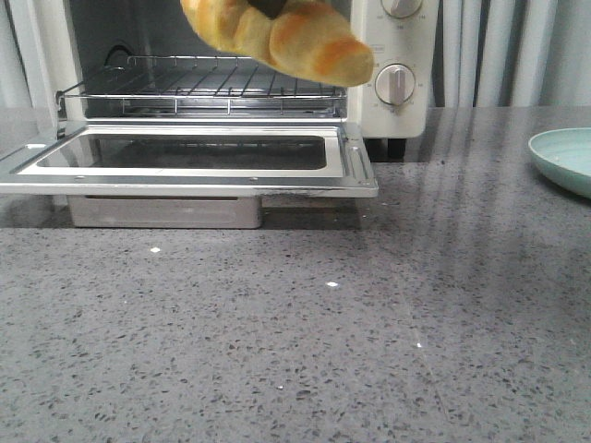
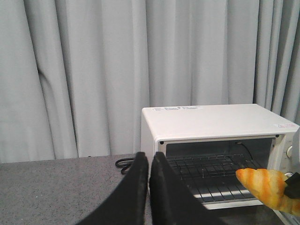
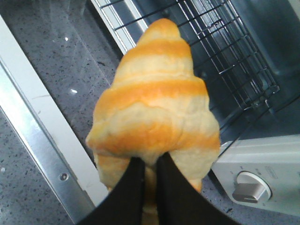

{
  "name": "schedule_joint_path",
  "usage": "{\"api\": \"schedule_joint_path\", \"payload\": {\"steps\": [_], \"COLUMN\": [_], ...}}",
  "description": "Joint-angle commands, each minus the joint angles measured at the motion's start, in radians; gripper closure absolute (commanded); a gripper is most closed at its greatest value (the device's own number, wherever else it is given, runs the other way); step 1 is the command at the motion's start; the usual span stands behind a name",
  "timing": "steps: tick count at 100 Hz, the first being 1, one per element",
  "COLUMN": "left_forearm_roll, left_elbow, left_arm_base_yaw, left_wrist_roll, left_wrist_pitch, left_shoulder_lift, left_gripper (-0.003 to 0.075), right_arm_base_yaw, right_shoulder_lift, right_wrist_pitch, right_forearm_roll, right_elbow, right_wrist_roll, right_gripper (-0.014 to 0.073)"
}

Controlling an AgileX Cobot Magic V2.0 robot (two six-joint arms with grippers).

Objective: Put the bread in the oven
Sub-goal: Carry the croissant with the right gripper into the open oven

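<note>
No text is legible; labels on the oven [image 2: 213, 123] top are blurred.

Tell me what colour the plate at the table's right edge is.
Pale mint green; the plate shows only in the front view, cut off by the frame edge.

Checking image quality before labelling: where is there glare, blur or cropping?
Front view: streaky glare on the countertop, bread cut off by the top edge. Right wrist view: bread fills the frame, slightly soft. Left wrist view: evenly lit, sharp.
</note>
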Motion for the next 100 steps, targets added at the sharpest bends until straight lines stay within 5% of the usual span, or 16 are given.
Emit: {"api": "schedule_joint_path", "payload": {"steps": [1, 54, 100], "left_forearm_roll": [0.001, -0.021, -0.021], "left_elbow": [-0.025, -0.025, -0.025], "left_arm_base_yaw": [0.001, 0.001, 0.001], "left_wrist_roll": [-0.003, 0.048, 0.069], "left_wrist_pitch": [-0.061, -0.046, -0.057], "left_shoulder_lift": [0.015, 0.015, 0.015], "left_gripper": [0.0742, 0.0741, 0.0742], "right_arm_base_yaw": [0.002, -0.031, -0.114], "right_shoulder_lift": [-0.025, 0.121, 0.189], "right_wrist_pitch": [-0.056, -0.023, -0.069], "right_forearm_roll": [-0.047, -0.047, -0.047], "right_elbow": [-0.062, -0.283, -0.320], "right_wrist_roll": [-0.003, -0.003, -0.003], "right_gripper": [0.0661, 0.0661, 0.0661]}}
